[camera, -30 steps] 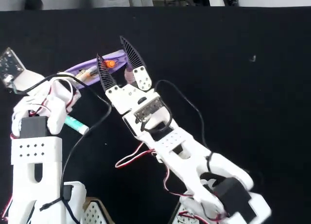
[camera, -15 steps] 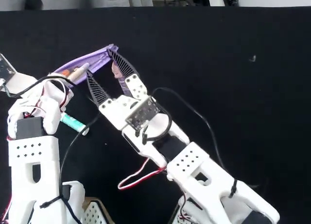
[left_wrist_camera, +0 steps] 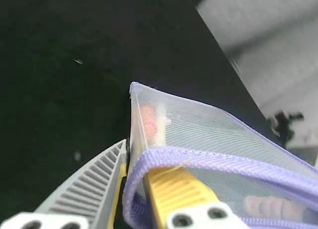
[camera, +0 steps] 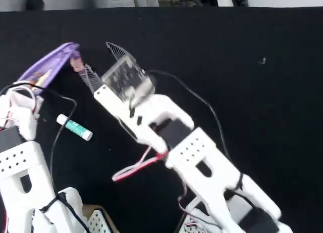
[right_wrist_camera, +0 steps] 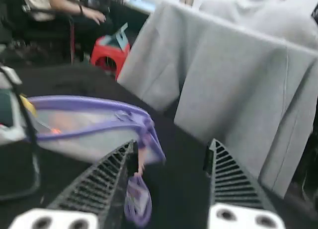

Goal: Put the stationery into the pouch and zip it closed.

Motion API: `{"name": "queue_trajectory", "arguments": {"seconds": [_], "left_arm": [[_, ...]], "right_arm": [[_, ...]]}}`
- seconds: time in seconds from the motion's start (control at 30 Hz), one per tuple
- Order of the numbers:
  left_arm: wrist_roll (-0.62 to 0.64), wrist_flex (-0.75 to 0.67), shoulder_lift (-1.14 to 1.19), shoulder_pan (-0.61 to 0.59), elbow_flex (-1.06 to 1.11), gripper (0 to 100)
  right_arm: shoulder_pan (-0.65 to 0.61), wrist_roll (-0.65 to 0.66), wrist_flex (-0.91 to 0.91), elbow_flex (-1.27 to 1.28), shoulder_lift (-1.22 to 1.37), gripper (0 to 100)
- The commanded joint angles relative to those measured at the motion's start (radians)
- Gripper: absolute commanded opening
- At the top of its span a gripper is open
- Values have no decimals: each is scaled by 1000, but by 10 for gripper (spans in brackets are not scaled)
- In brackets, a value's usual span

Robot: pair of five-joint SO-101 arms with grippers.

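Two white arms share the black surface (camera: 252,91), the right one stretched across the middle and the left one low at the near corner. Between them is the purple mesh pouch (camera: 50,66), pinched at its bound edge by the left gripper (left_wrist_camera: 136,159), a yellow pad on one side and a grey ribbed finger on the other. It looks tipped up off the surface rather than lying flat. A few pieces of stationery show through the mesh, something orange and white among them, though I can't name them. The right gripper (camera: 96,57) hangs at the pouch's free end with its jaws spread wide and nothing in them. One green-and-white glue stick (camera: 74,128) lies out on the surface, well apart from the pouch, so by my reckoning the packing isn't finished. The small purple zipper pull (right_wrist_camera: 137,201) dangles just beside one right finger, not between the two. I'd judge the zip is being addressed: next the right gripper should shift sideways to bracket that pull and then close, while the left holds firm against the tug.
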Motion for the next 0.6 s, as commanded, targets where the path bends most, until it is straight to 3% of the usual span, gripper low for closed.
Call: {"name": "queue_trajectory", "arguments": {"seconds": [0.0, 0.27, 0.57], "left_arm": [[35, -23, -11, -117, -88, 28], [40, -25, -14, -289, -122, 28], [40, -25, -8, -449, -177, 28]], "right_arm": [[26, 2, 249, -275, 87, 218], [29, 2, 446, -363, 200, 218], [-35, 2, 304, -232, 285, 218]]}}
